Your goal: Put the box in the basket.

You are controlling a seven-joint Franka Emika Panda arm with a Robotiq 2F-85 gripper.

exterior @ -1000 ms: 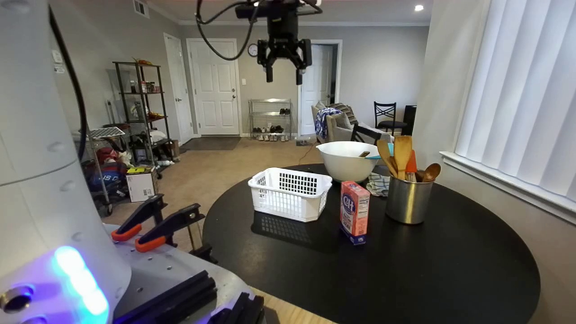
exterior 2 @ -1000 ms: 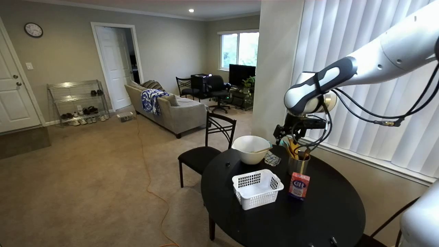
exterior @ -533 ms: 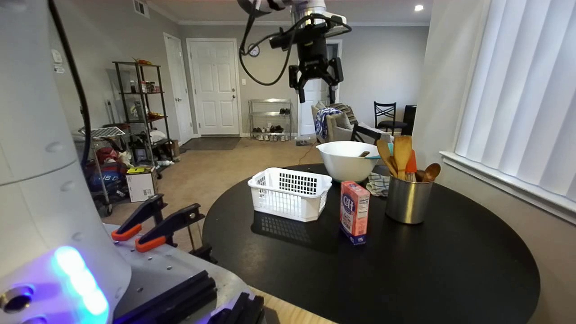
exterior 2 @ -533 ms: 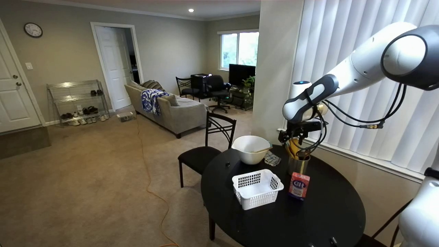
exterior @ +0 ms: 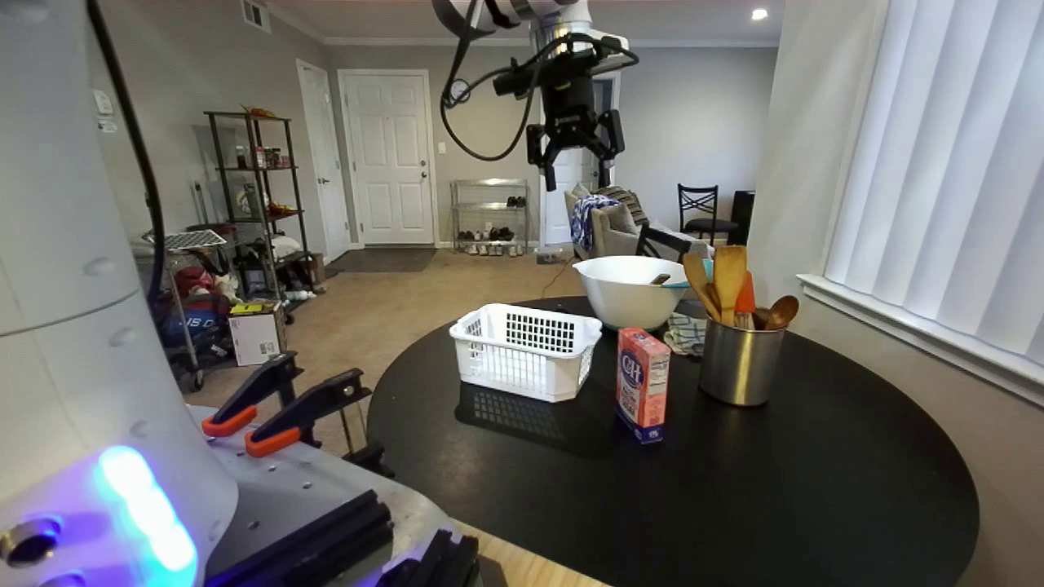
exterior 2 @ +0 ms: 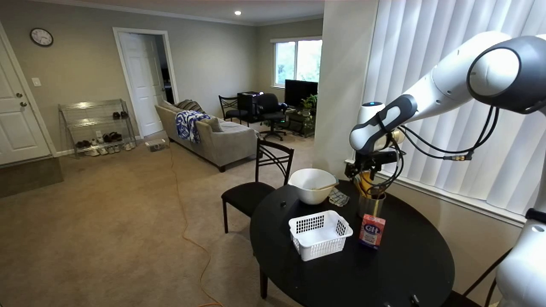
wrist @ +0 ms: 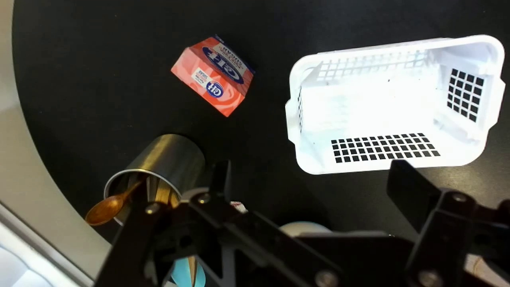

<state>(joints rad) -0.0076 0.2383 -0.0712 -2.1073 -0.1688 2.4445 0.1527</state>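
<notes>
Box (exterior: 643, 385) stands lower than the tool (exterior: 577, 187), well apart.

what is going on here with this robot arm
A robot arm is poised over a table with a pink C&H box and a white basket on it. Nothing is held yet: the end effector hangs open above the black table, where the box stands upright beside the basket, not touching it.

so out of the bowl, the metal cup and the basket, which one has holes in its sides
The white rectangular basket, whose walls are slotted lattice; the round white bowl and the metal cup have solid walls.
</notes>
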